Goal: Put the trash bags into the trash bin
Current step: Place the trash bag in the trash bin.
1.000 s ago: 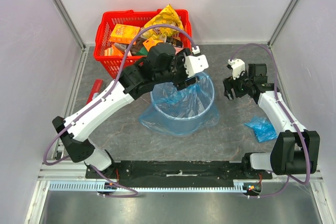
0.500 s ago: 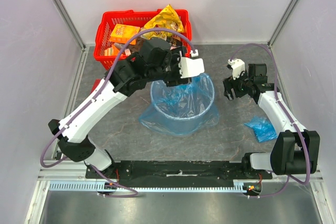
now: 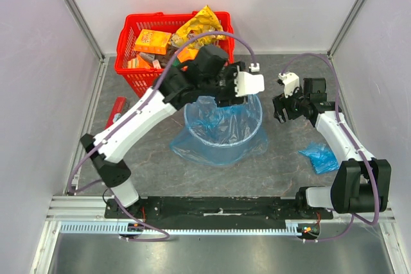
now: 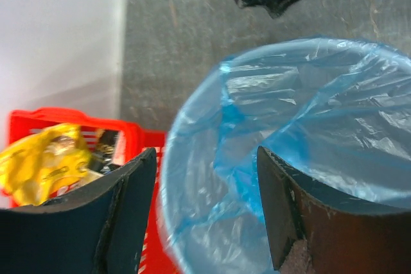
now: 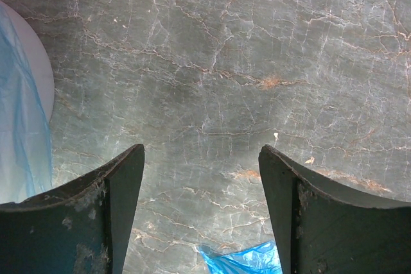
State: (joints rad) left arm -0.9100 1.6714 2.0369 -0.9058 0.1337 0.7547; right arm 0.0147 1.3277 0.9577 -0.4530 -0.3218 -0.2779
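Note:
The trash bin (image 3: 188, 120) stands mid-table, lined with a blue trash bag (image 3: 225, 117) whose film spills over the rim onto the table at its front and left. My left gripper (image 3: 230, 93) is open and empty over the bin's far rim. In the left wrist view the left gripper (image 4: 205, 152) frames the bagged bin mouth (image 4: 308, 107). A second, bundled trash bag (image 3: 319, 157) lies on the table at the right. My right gripper (image 3: 282, 108) is open and empty, just right of the bin. In the right wrist view the right gripper (image 5: 200, 149) is over bare table, with the bundle (image 5: 247, 262) at the bottom edge.
A red mesh basket (image 3: 128, 36) with boxes and a yellow snack packet (image 3: 202, 24) stands behind the bin, close to my left wrist. A red flat object (image 3: 118, 108) lies at the left. Walls close in the table on three sides.
My left arm has swung its elbow to the right, and the open gripper is still over the bin's far rim. The right arm and both bags have not moved.

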